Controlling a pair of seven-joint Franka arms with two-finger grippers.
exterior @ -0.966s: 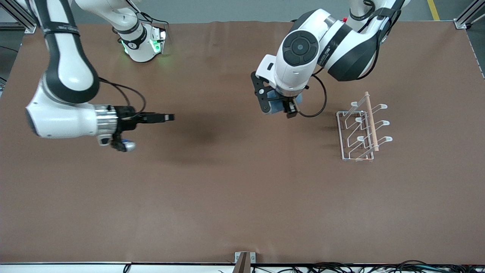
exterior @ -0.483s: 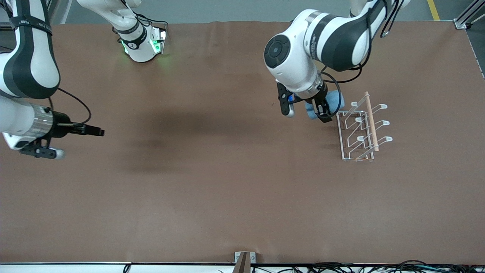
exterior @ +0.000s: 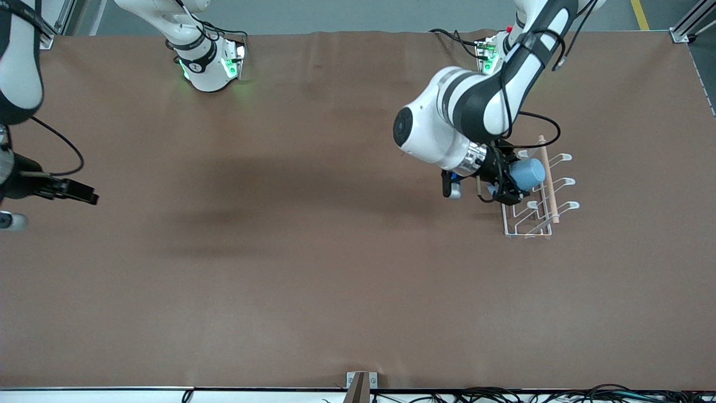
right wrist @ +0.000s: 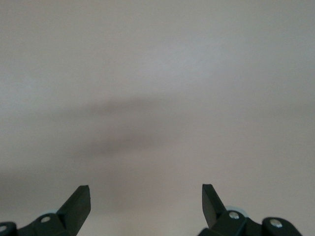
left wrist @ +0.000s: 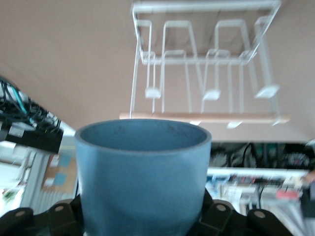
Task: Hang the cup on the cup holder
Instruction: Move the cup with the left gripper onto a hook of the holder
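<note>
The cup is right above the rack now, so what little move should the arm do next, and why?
Probably tip the cup mouth-down and ease it onto a prong. The left gripper holds it over the cup holder, not on any prong yet. The right gripper is open and still drawing back toward the right arm's end of the table.
</note>
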